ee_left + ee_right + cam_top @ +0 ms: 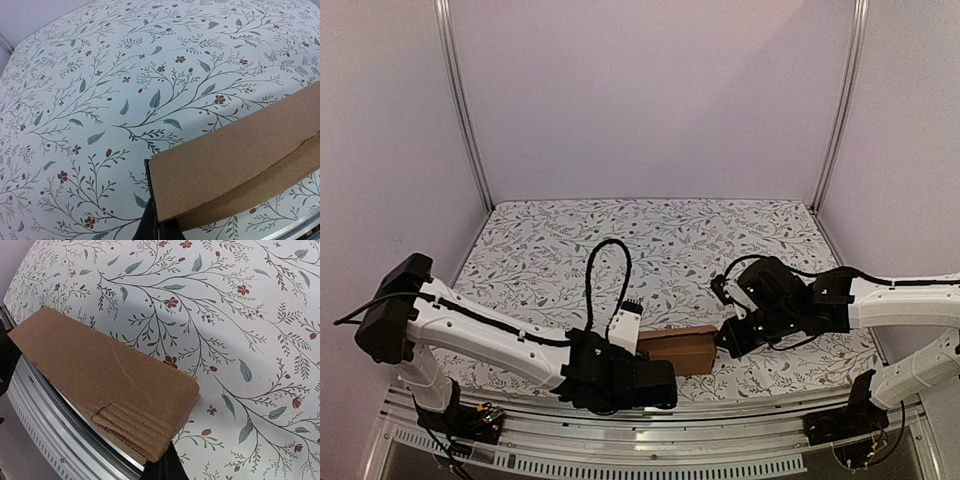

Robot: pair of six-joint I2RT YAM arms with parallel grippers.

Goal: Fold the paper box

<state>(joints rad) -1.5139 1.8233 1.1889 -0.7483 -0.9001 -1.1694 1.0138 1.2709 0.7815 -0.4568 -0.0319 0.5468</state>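
The paper box (678, 348) is a small oblong box of plain brown cardboard, lying on the floral cloth close to the table's near edge, between my two grippers. My left gripper (643, 352) is shut, and its tips rest against the box's left end. In the left wrist view the box (235, 155) fills the lower right, with the shut left gripper (159, 227) under its near corner. My right gripper (721, 344) is shut at the box's right end. In the right wrist view the box (105, 380) shows a torn, ridged end flap just above the shut right gripper (167, 471).
A floral cloth (660, 250) covers the table. An aluminium rail (650, 425) runs along the near edge, directly beside the box (50, 430). Two metal posts (465, 110) (840, 110) and pale walls enclose the back and sides.
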